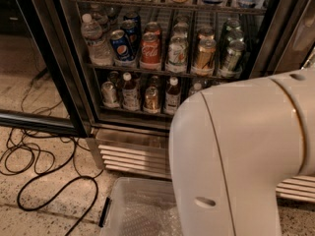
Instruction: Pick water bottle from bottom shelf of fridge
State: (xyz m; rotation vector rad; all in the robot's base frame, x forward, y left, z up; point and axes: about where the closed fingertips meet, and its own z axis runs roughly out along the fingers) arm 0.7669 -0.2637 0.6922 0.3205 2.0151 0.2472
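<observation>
My gripper is out of sight, somewhere past my arm (246, 156), so I cannot tell whether it is wide, narrow or holding anything. The arm's white shell fills the lower right and covers the right part of the fridge (74, 87).

The fridge stands open in front of me, with its black frame on the left. The bottom shelf (133, 113) runs just above the grille (130, 154). From the left it carries a can (109, 93), a white-capped bottle (129, 91), a second can (151, 98) and another white-capped bottle (172, 96); both of these bottles look dark. Right of them, just above the edge of my arm, a pale, clear shape pokes up. I take it for the water bottle (197, 88), upright on that shelf, with most of it hidden behind the arm.

The shelf above holds rows of soda cans (150, 48), and a larger clear bottle (94, 41) stands at its left end.

On the floor below the grille sits a clear tub (123, 205), its right part covered by my arm. Black cables (44, 166) loop across the speckled floor to its left.
</observation>
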